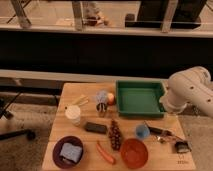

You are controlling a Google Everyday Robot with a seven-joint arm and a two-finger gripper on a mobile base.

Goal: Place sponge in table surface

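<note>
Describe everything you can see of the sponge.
The sponge is a small, pale blue-lavender squarish pad that looks soft. It lies roughly flat inside the purple bowl at the near left corner of the table surface, touching only the bowl, not the wood. Nothing rests on it. A carrot lies beside the bowl, apart from the sponge. The gripper is far off, raised near the table's right edge, not touching it.

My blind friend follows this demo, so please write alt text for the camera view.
A pale blue sponge lies in a purple bowl at the front left of a cluttered wooden table. A white arm curves in from the right, its pincer raised over the right side. A green tray sits at the back right.
</note>
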